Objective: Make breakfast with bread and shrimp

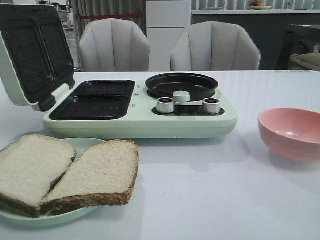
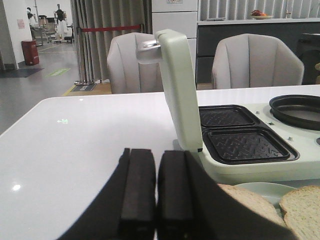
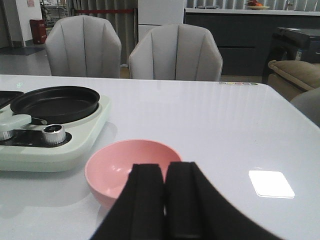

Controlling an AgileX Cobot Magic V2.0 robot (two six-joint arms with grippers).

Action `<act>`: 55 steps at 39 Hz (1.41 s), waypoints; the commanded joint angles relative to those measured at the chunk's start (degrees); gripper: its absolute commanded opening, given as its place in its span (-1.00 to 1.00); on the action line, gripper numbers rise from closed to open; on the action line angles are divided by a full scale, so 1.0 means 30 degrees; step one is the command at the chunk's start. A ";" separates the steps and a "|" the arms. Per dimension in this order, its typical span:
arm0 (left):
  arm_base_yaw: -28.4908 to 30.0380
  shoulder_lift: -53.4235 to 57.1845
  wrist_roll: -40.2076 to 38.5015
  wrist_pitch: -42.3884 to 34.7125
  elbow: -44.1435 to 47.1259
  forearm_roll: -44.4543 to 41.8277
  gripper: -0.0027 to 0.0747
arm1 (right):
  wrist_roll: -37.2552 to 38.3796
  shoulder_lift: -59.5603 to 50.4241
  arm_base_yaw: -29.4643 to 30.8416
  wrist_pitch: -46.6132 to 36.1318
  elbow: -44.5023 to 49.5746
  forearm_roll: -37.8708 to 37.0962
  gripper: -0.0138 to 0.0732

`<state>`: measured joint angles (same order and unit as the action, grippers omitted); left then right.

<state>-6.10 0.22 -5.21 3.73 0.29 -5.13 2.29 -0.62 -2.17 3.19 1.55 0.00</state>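
resting on a pale green plate [image 1: 82, 146] at the near left of the white table [image 1: 210, 190], two slices of bread [image 1: 95, 175] lie flat and overlap, dark crusts toward the camera. no shrimp can be made out in any view; the pink bowl [image 1: 291, 132] at the right shows only its smooth inside. just behind the plate stands a pale green breakfast appliance [image 1: 150, 122] with its sandwich lid [image 1: 30, 55] tilted up and open, two dark ridged plates [image 1: 95, 100] exposed, a round black pan [image 1: 182, 85] on its right half, and two silver knobs [image 1: 165, 105] flanking a round pale green knob [image 1: 181, 96]. the left gripper [image 2: 156, 200] has its black fingers [image 2: 137, 190] pressed nearly together, holding nothing; the bread sits just beside and beyond them, the open lid straight ahead. the right gripper [image 3: 165, 205] also has its fingers [image 3: 145, 200] drawn together and empty, with the pink bowl directly beyond the fingertips and the pan farther off to one side. two grey chairs [image 1: 115, 45] stand behind the table
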 commanded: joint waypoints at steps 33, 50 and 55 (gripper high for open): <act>-0.0012 0.0320 -0.0207 -0.2334 0.0383 0.0103 -0.64 | -0.0125 -0.0396 0.0074 -0.1536 -0.0337 -0.0311 -0.33; -0.0046 0.0098 -0.0207 -0.8281 -0.2132 0.0229 -0.64 | -0.0125 -0.0396 0.0074 -0.1536 -0.0337 -0.0311 -0.33; -0.0046 -0.1048 -0.0207 -0.3040 -0.5285 0.0229 -0.64 | -0.0125 -0.0396 0.0074 -0.1536 -0.0337 -0.0311 -0.33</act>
<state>-6.10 -0.22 -5.21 -10.93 -8.95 -5.13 2.29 -0.62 -2.17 3.19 1.55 0.00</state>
